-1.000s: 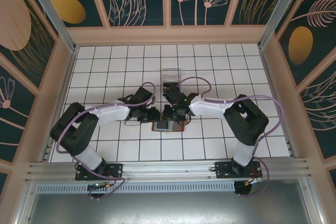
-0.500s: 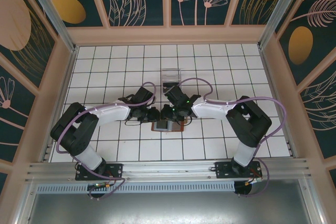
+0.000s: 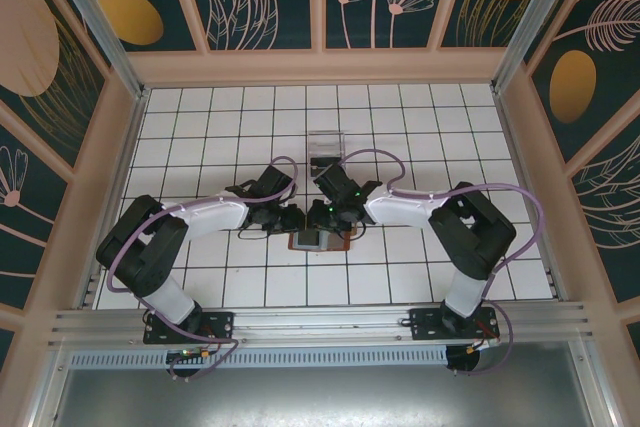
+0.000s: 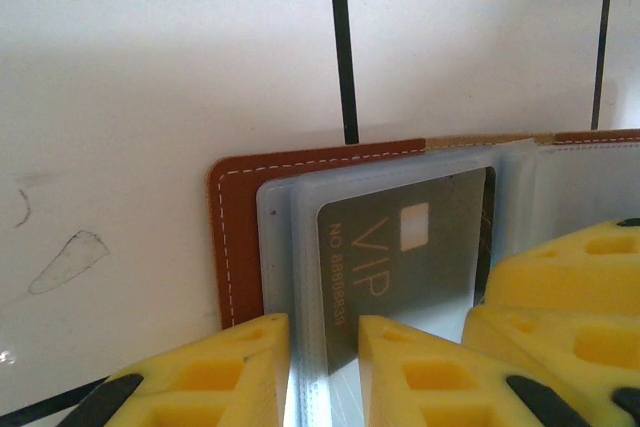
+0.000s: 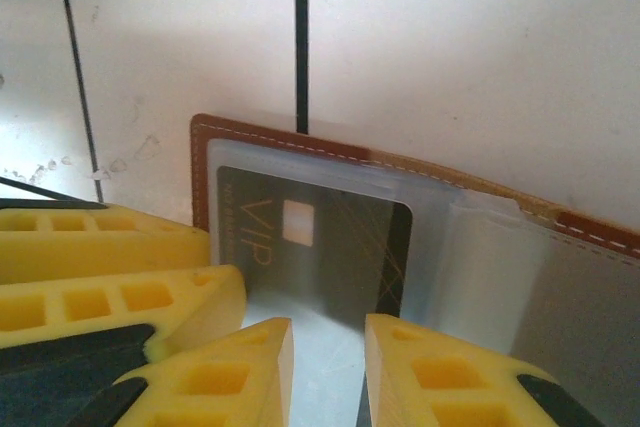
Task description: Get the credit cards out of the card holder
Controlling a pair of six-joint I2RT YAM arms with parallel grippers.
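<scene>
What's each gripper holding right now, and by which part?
The left gripper straddles the card holder's clear sleeves at their near edge. The right gripper straddles the VIP card's sleeve edge; grip cannot be told.

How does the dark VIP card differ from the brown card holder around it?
Colour: the VIP card is dark grey with gold lettering; the card holder is brown with pale stitching. Size: the card is smaller and lies within the holder's outline. State: the card sits behind a cloudy plastic sleeve; the holder lies open on the tiles. Both are flat with rounded corners.
</scene>
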